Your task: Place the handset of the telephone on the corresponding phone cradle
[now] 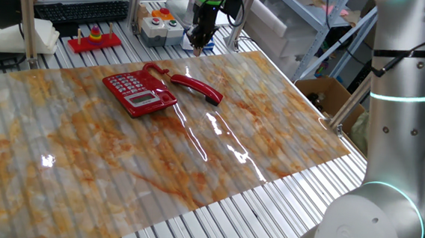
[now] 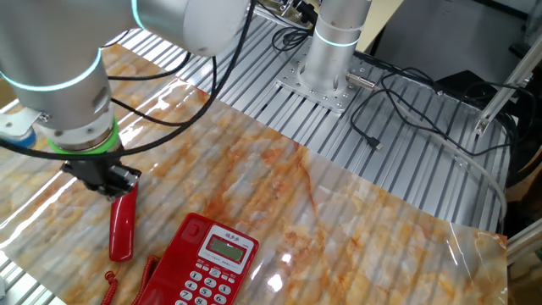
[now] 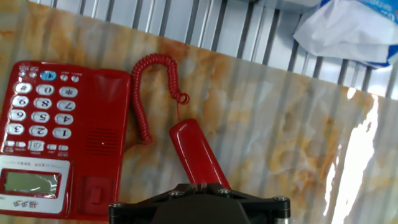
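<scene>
Handset (image 1: 197,86): lies flat on the marbled sheet, off the phone — just beside the base, at about 3 o'clock of it in one fixed view. Also seen in the other fixed view (image 2: 123,222) and the hand view (image 3: 198,157).

Telephone (image 1: 139,93): red base with pale keypad, resting on the sheet; keys and small display face up. In the hand view (image 3: 59,137) it fills the 9 o'clock side of the frame.

Cradle (image 3: 102,134): the red strip along the keypad's edge, with nothing lying in it.

Cord (image 3: 146,93): red coil, looping from the handset's far end round toward the base at 12 o'clock of the handset in the hand view.

Gripper (image 1: 198,44): hangs above the far edge of the sheet in one fixed view, at roughly 12 o'clock of the handset. In the other fixed view (image 2: 108,182) its dark body sits right over the handset's upper end. Fingertips are visible in the first of these views — the jaws are together, and they do not touch the handset.

Sheet (image 1: 272,123): glossy orange-and-grey marble pattern, covering the ribbed metal bench (image 1: 213,224).

Background: a red tray with coloured rings (image 1: 94,39) at 11 o'clock beyond the sheet, near a keyboard (image 1: 81,8).
</scene>
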